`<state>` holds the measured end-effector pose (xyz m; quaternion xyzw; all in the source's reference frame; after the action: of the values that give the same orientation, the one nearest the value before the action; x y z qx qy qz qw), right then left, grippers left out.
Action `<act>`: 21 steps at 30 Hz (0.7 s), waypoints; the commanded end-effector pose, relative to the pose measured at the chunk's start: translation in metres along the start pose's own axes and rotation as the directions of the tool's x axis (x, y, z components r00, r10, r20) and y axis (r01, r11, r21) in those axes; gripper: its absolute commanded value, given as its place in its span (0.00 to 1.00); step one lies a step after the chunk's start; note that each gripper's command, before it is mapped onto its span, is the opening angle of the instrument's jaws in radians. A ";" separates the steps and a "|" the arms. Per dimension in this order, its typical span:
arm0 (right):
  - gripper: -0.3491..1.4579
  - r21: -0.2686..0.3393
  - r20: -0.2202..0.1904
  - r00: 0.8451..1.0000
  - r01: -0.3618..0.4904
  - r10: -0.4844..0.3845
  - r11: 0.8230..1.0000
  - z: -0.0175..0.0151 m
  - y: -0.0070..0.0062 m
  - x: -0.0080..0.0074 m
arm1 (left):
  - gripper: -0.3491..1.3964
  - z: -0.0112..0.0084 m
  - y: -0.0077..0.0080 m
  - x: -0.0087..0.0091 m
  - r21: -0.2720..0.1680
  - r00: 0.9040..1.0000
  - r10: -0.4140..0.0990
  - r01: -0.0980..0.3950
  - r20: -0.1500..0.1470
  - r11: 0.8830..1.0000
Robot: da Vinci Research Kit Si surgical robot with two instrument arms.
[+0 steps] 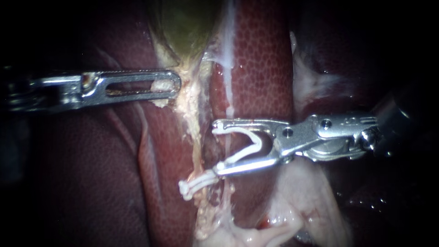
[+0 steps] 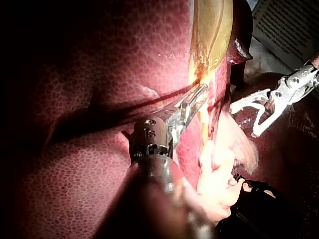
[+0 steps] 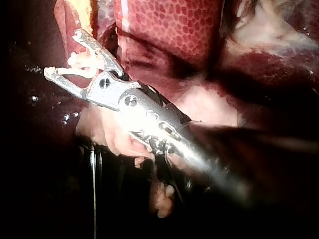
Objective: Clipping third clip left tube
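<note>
The left instrument [image 1: 173, 84] [image 2: 202, 92], a slim silver shaft ending in two long slotted steel jaws, reaches in level from the left. Its jaws lie closed together on a scrap of pale tissue [image 1: 160, 87] near their tip. The right instrument [image 1: 216, 146] [image 2: 244, 121] [image 3: 62, 53], with a stubby bright metal head and two short curved jaws, comes in from the right and points leftward. Its jaws stand wide apart, and each one cradles a leg of an open white plastic clip [image 1: 259, 142].
</note>
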<state>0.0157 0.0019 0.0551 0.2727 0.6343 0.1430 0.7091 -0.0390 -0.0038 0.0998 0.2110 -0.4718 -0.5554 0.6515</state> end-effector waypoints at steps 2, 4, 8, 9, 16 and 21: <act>0.52 0.000 0.000 1.000 0.000 0.000 1.000 0.0000 0.0000 0.0000 | 0.11 0.0000 0.0000 0.0000 0.000 1.000 0.000 0.000 0.000 1.000; 0.52 0.000 0.000 1.000 0.000 0.000 1.000 0.0000 0.0000 0.0000 | 0.11 0.0000 0.0000 0.0000 0.000 1.000 0.000 0.000 0.000 1.000; 0.52 0.000 0.000 1.000 0.000 0.000 1.000 0.0000 0.0000 -0.0001 | 0.11 -0.0002 0.0001 -0.0001 0.001 1.000 0.000 0.000 -0.001 1.000; 0.52 0.000 0.000 1.000 0.000 0.000 1.000 0.0000 0.0000 -0.0001 | 0.11 -0.0003 0.0001 -0.0002 0.002 1.000 -0.001 0.001 -0.002 1.000; 0.52 0.000 0.000 1.000 0.001 -0.001 1.000 0.0000 0.0000 -0.0001 | 0.11 -0.0025 0.0003 -0.0026 -0.003 1.000 -0.012 0.012 -0.005 1.000; 0.52 0.000 0.000 1.000 0.001 -0.001 1.000 0.0000 0.0000 -0.0001 | 0.11 -0.0052 0.0003 -0.0052 -0.012 0.999 -0.033 0.033 0.021 0.999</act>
<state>0.0157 0.0019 0.0553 0.2725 0.6344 0.1426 0.7092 -0.0337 0.0001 0.0952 0.2069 -0.4726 -0.5717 0.6379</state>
